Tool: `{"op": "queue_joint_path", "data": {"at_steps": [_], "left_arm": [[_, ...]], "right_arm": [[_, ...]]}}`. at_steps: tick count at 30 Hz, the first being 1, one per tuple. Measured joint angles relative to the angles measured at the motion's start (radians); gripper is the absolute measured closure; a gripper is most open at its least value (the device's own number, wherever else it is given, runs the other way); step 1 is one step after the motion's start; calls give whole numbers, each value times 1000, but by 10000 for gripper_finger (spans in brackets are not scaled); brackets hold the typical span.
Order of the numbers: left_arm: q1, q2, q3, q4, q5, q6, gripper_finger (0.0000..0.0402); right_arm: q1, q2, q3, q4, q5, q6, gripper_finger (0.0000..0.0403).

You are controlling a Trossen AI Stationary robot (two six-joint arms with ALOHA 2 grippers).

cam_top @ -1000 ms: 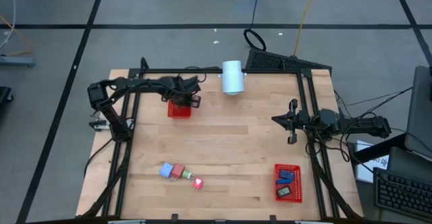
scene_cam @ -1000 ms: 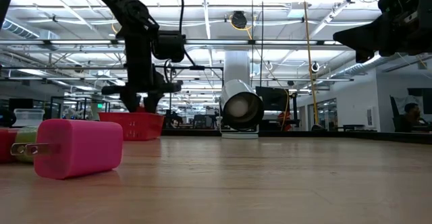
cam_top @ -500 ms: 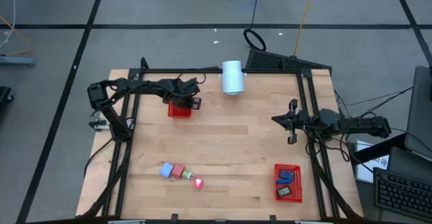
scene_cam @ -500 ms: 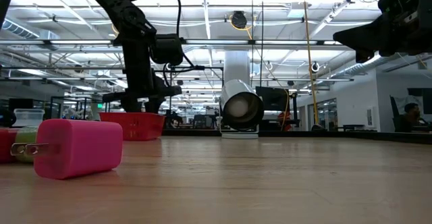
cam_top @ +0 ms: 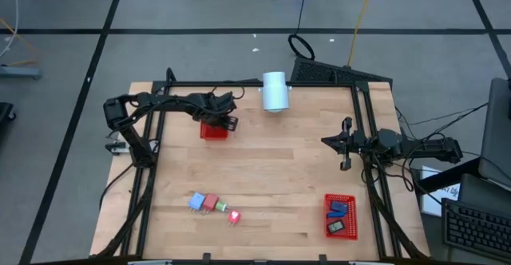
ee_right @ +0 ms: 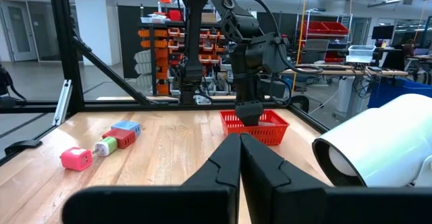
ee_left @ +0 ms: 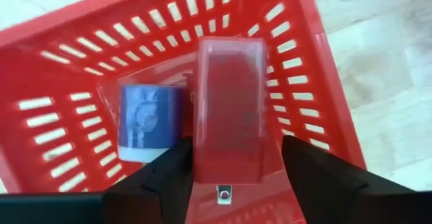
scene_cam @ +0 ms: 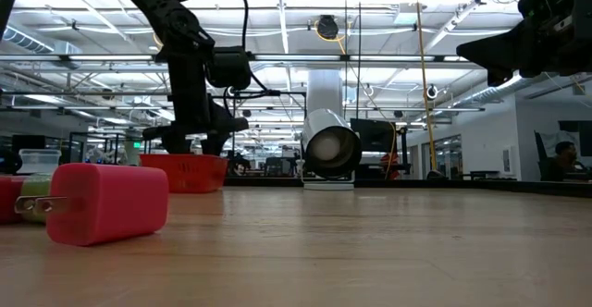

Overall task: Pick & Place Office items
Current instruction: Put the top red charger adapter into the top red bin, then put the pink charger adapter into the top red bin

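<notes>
My left gripper (cam_top: 227, 122) hangs open over the red basket (cam_top: 213, 129) at the table's far left. In the left wrist view a red piece (ee_left: 229, 109) sits between its fingers inside the basket (ee_left: 317, 96), beside a light blue piece (ee_left: 150, 123). Near the table's near-left lie a light blue piece (cam_top: 196, 202), a red one (cam_top: 211, 203), a tiny pale one (cam_top: 221, 207) and a pink-red one (cam_top: 234, 216). The near-right basket (cam_top: 339, 216) holds a dark blue (cam_top: 338, 209) and a black piece (cam_top: 335, 227). My right gripper (cam_top: 345, 145) is shut and waits at the right side. My left gripper comes at the red piece (ee_left: 229, 156) from above, one finger on either side of it. A gap shows between the piece and one finger (ee_left: 317, 177). Whether the other finger (ee_left: 162, 180) touches it, I cannot tell. The piece is down inside the basket.
A white cylinder (cam_top: 275, 91) lies on its side at the far edge, near the middle. A dark frame (cam_top: 239, 84) runs along the table's far, left and right sides. Bare wood lies across the table's middle (cam_top: 271, 161).
My left gripper has shifted slightly over the far-left basket, staying above it. The right arm and the loose pieces have kept still.
</notes>
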Motion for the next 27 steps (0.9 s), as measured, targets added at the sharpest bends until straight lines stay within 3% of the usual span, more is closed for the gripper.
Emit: {"op": "queue_joint_path", "data": {"at_steps": [22,27], "left_arm": [[-7,0,138,-132,2,156,167],[-18,0,147,-123,45,178,167]], "right_arm": [[0,0,0,0,0,0,403],[0,0,0,0,0,0,403]]}}
